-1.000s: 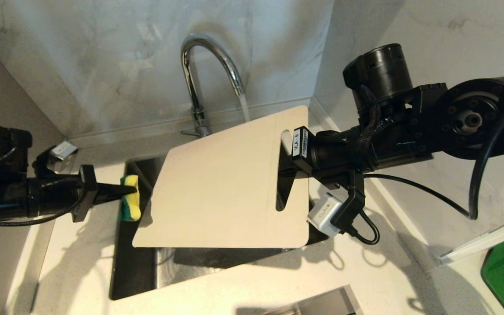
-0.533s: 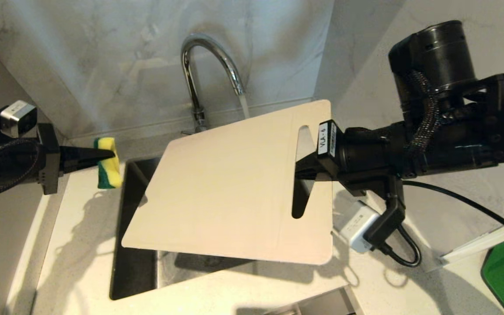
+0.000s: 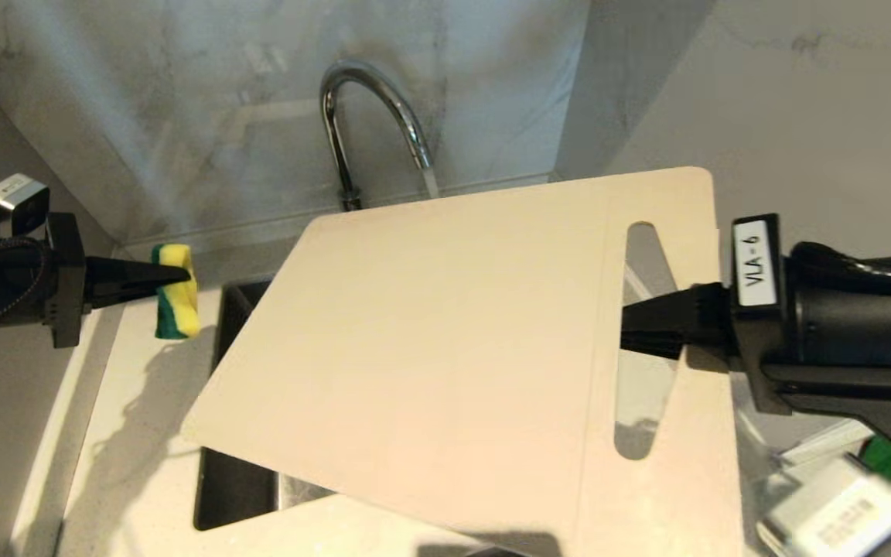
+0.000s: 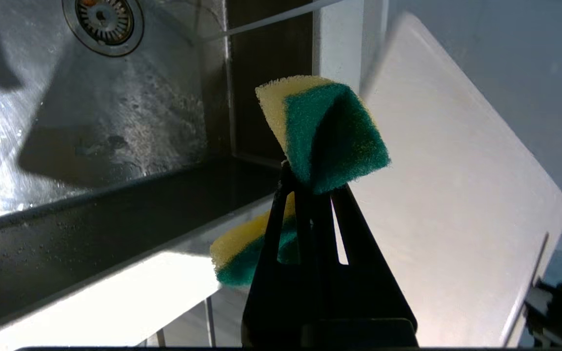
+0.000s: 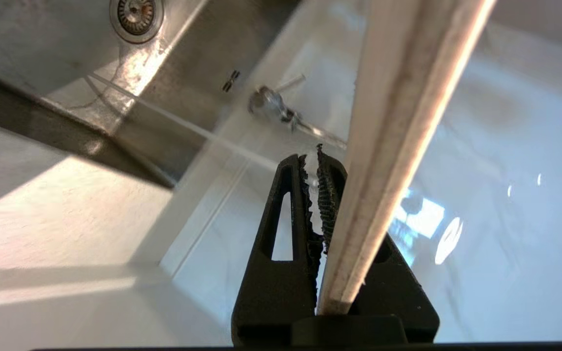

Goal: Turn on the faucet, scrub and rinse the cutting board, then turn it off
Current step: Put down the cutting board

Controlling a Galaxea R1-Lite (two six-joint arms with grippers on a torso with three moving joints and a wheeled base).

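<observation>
Filling most of the space in front of me, the cutting board [image 3: 445,340] hangs tilted in the air over the sink [image 3: 237,487], its far edge near the faucet [image 3: 372,124] and its near corner out past the sink's front rim. The right pincer [image 3: 635,329] comes in from the right and is clamped on the strip of board beside the slot handle; in the right wrist view the board's edge [image 5: 398,146] runs up between its fingers, which are almost closed on it. Water streams from the spout behind the board's far edge. The pale tabletop [image 3: 136,449] surrounds the sink. To the left, well apart from the board, the left pincer [image 3: 175,272] is squeezed tight on a yellow-and-green sponge [image 3: 173,302], holding it above the tabletop just beside the sink's left rim.
</observation>
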